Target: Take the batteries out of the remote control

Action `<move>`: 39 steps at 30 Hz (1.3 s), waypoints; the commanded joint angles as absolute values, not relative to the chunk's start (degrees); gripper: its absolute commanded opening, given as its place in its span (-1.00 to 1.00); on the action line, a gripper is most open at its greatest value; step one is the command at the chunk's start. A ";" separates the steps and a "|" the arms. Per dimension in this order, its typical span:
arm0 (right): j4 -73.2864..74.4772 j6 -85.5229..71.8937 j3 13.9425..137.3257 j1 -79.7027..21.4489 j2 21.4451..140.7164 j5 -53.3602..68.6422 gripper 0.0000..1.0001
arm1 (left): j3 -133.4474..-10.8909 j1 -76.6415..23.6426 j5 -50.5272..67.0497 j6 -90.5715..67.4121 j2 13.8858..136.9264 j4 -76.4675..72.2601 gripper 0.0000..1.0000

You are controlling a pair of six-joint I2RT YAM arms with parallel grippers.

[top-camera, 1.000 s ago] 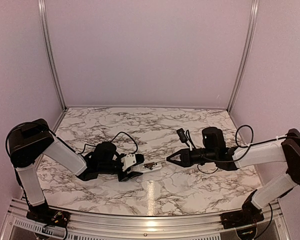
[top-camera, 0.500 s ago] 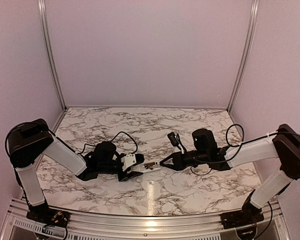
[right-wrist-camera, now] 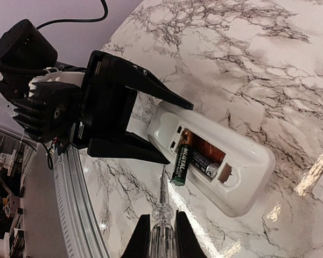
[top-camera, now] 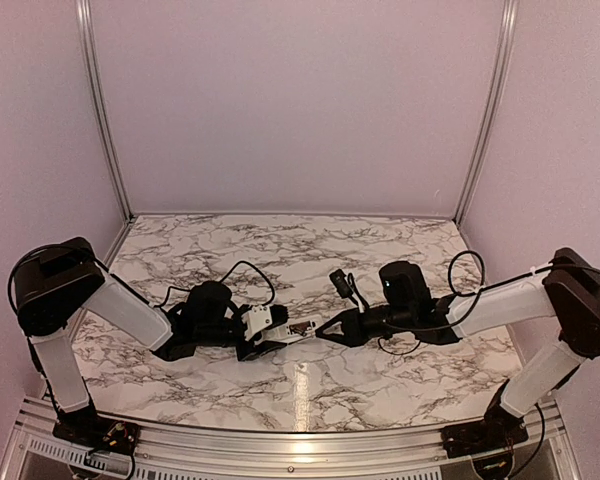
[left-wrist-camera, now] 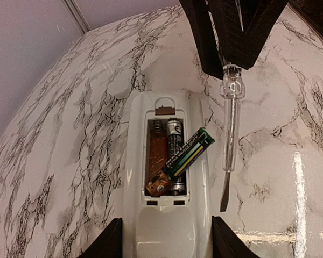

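Observation:
The white remote control (left-wrist-camera: 167, 215) lies back-up on the marble table, its battery recess open, and my left gripper (left-wrist-camera: 167, 226) is shut on its near end, a finger on either side. One of the batteries (left-wrist-camera: 174, 141) lies flat in the recess. The other battery (left-wrist-camera: 191, 155) is tilted, its green end lifted over the remote's edge. My right gripper (right-wrist-camera: 161, 217) is shut on a clear-handled flat screwdriver (right-wrist-camera: 162, 207). The blade tip sits just beside the remote, near the raised battery (right-wrist-camera: 181, 161), without touching. In the top view both grippers (top-camera: 270, 335) (top-camera: 325, 328) meet at the remote (top-camera: 300, 330).
An aluminium rail (top-camera: 300, 440) runs along the table's near edge, close behind the screwdriver in the right wrist view. Pale enclosure walls close the table at the back and sides. Loose cables arch above both wrists (top-camera: 245, 272) (top-camera: 465, 265).
My right arm has moved left with the screwdriver, bringing its tip up beside the remote. The left gripper and the remote have stayed put.

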State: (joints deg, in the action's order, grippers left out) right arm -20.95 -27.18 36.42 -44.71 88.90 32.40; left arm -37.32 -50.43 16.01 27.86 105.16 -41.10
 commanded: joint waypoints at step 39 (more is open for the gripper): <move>-16.82 -24.34 40.24 -44.06 87.14 24.79 -1.00 | -37.09 -50.19 16.20 28.15 104.27 -43.24 -1.00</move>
